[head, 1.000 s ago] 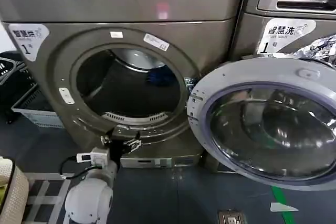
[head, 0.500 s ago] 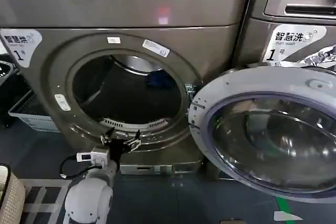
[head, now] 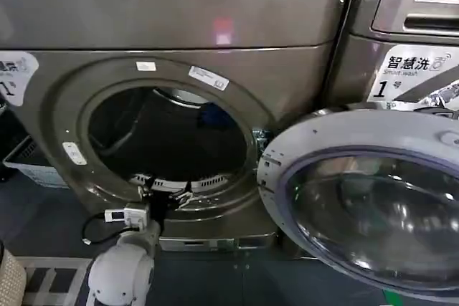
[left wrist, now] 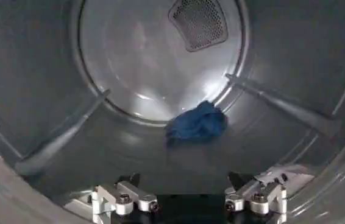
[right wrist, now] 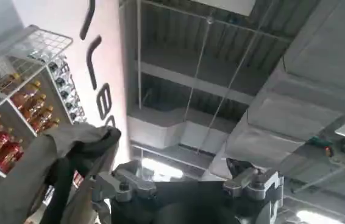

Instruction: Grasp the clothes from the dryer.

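— Why is your left arm parked at the mouth of the dryer [head: 57, 116]?

— My left end effector [head: 170, 195] sits at the lower lip of the porthole with its fingers spread and nothing between them, pointed straight into the drum. That lines me up with the clothes [left wrist: 195, 123], a crumpled blue bundle lying deep inside, near the foot of the back wall and well apart from my fingertips.

— And the door [head: 373, 206]?

— Swung wide to my right, so the round opening is free. It is a grey rim around domed glass.

— What is the drum like?

— Smooth, dull steel, curved, with raised paddle ribs [left wrist: 56, 141] and a perforated vent [left wrist: 199, 22] on the back wall. The cloth looks soft and limp.

— Your right end effector [right wrist: 188, 182]?

— Raised towards the ceiling, released, a grey garment [right wrist: 44, 167] draped beside it.
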